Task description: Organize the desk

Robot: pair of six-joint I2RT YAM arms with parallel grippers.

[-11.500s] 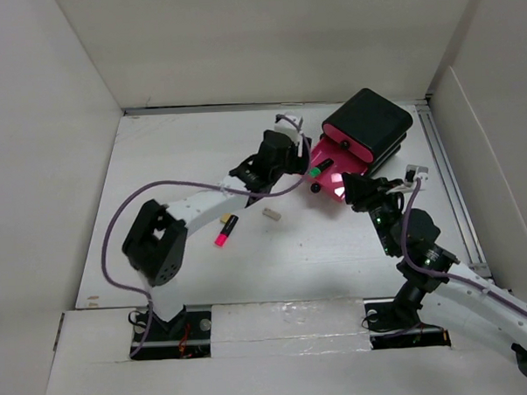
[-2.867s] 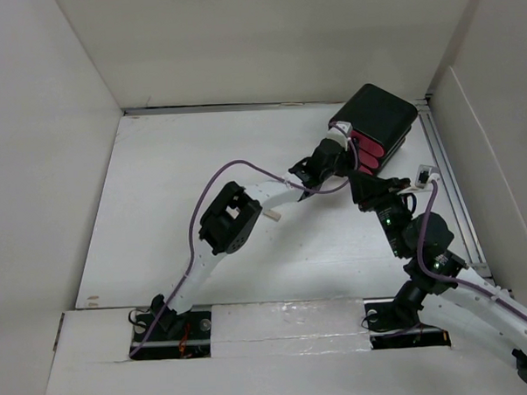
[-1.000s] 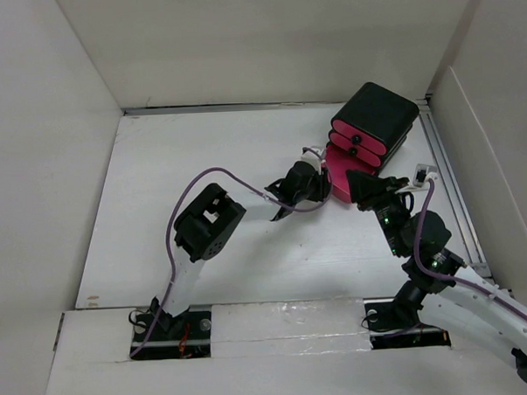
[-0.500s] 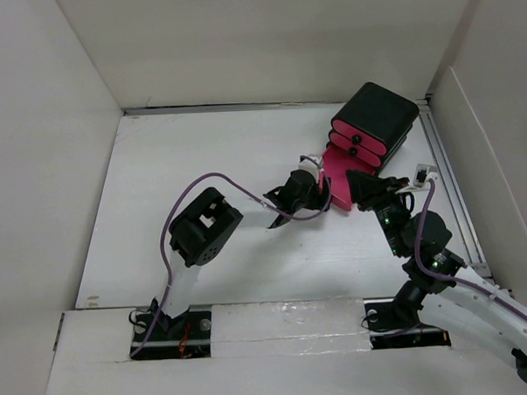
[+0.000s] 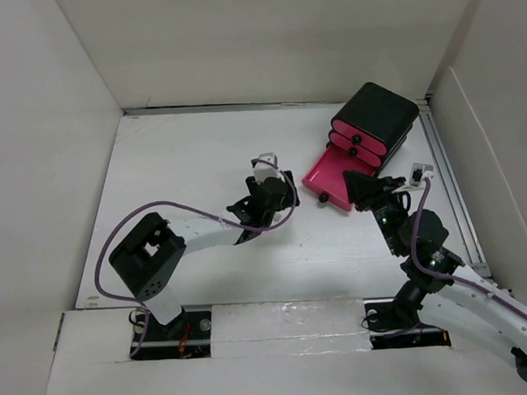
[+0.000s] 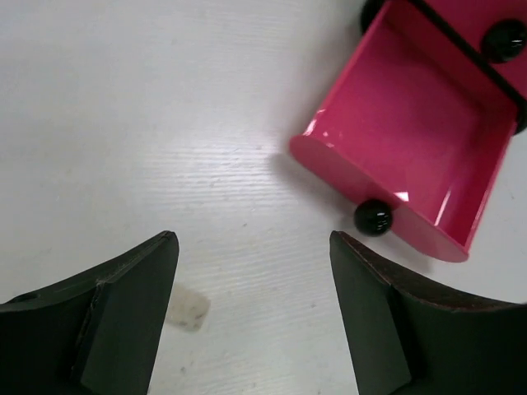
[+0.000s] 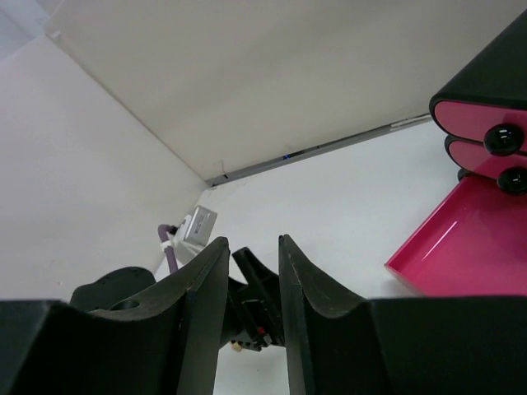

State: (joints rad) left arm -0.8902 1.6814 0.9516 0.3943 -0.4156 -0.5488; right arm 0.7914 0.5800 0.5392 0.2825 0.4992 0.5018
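Laboratory test cell: white desk enclosed by plain white wall panels, two robot arms bolted at its edge.

Bright, diffuse light. White desk slightly washed ahead of left gripper jaws; glare spots on pink drawer beyond them, rightward. Jaw edges soft.

One desk is holding one black box; three pink drawers and three black knobs are showing; one small white block is lying there.
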